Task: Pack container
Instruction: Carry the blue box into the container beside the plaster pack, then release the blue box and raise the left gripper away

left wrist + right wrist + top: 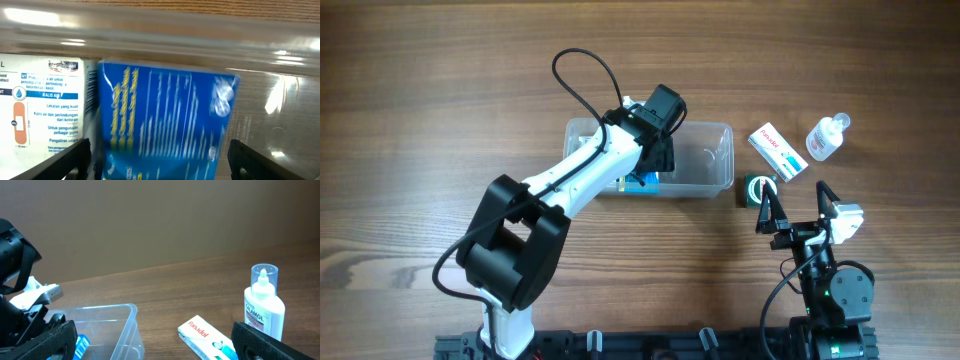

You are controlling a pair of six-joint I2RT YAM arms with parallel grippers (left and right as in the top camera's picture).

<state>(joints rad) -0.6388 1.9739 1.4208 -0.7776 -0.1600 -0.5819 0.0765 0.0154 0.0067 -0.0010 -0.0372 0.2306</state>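
Observation:
The clear container [715, 150] lies at mid-table. My left gripper [656, 165] reaches down into it. In the left wrist view a blurred blue box [165, 125] sits between the jaws of the left gripper [160, 161], with a thin gap at each finger, so the gripper is open. A white plaster box [42, 100] lies beside the blue box, against the container wall [200, 37]. My right gripper [795, 197] stands open and empty, right of the container [112, 322]. A corner of the blue box [80, 345] shows through the tub.
A white Panadol box [778, 150] [207, 337] and a small white Calamol bottle [827, 137] [264, 305] lie right of the container. A small dark green square box [756, 188] sits by the container's right end, close to the right gripper's finger.

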